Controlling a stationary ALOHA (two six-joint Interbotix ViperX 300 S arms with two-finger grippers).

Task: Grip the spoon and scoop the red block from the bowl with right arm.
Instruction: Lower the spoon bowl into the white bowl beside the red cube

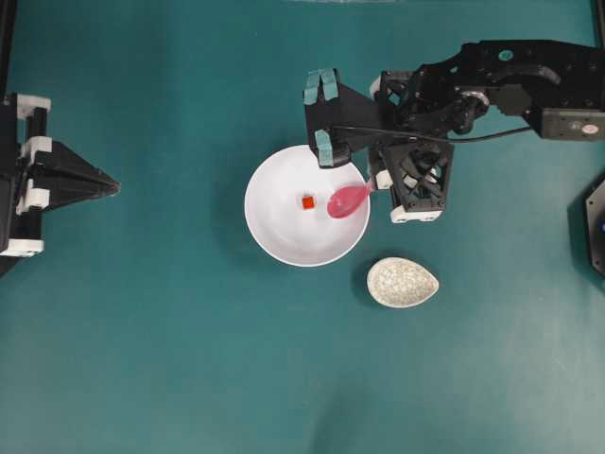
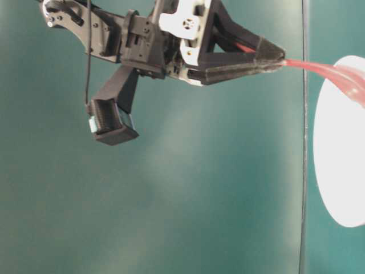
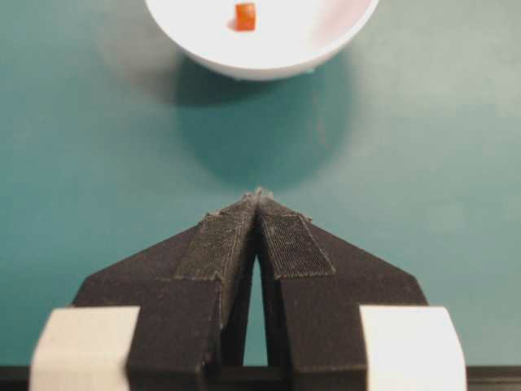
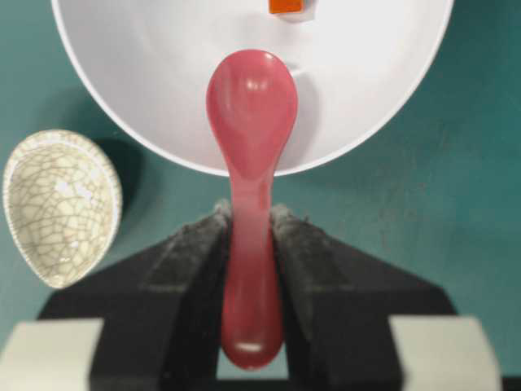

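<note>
Spoon (image 4: 251,155) is pinched by its handle in the right claw (image 4: 251,244), scoop over the white bowl (image 1: 274,232) at its right rim, long axis running from the claw toward the red block (image 1: 307,201) at bowl centre. Grip's done; the scoop is the step now. Next calls for dipping the tip and sliding under the cube. Left claw (image 3: 259,199) sits pressed together, far left of the overhead view, above the teal worktop (image 1: 189,378).
</note>
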